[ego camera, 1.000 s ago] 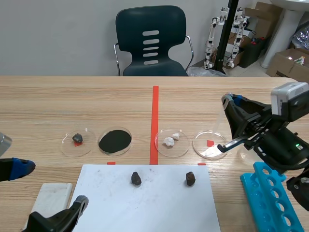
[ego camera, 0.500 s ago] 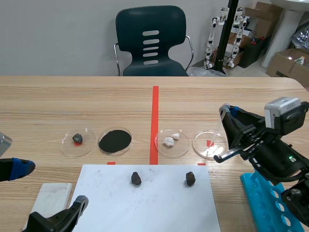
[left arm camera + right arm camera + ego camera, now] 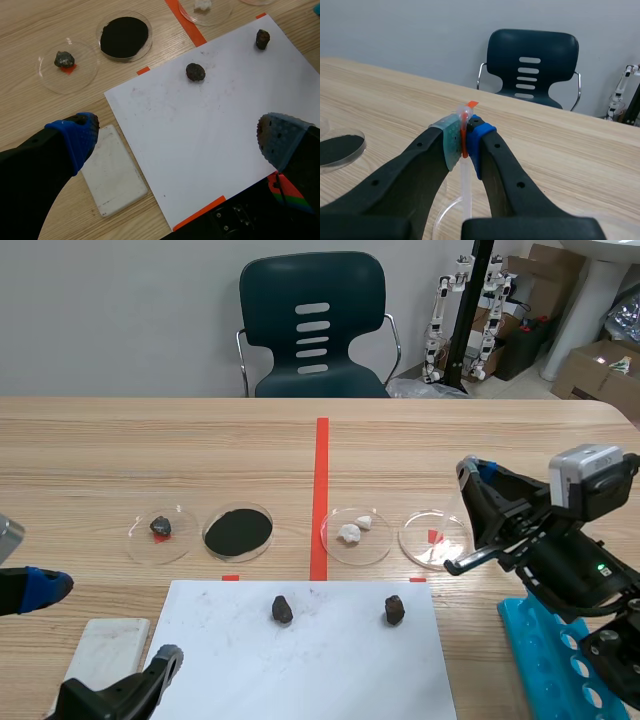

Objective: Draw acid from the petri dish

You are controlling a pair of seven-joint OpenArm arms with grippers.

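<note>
My right gripper [image 3: 472,473] is shut on a clear plastic pipette [image 3: 450,516] that slants down and to the left, its tip inside the clear petri dish [image 3: 418,529] right of the red line. In the right wrist view the pads [image 3: 451,142] pinch the pipette [image 3: 465,192] near its top, where an orange mark shows, and the dish rim [image 3: 445,212] curves below. I cannot make out any liquid in the dish. My left gripper [image 3: 100,625] hovers open at the near left, over the white sheet's corner, and holds nothing [image 3: 175,135].
Left of the petri dish sit a dish with white lumps [image 3: 355,536], one with black powder [image 3: 238,531] and one with a dark stone [image 3: 160,533]. Two dark stones [image 3: 283,609] [image 3: 394,610] lie on the white sheet [image 3: 320,665]. A blue tube rack [image 3: 560,660] stands under the right arm.
The right arm has shifted a little left and down, lowering the pipette tip into the petri dish. The left arm has not moved.
</note>
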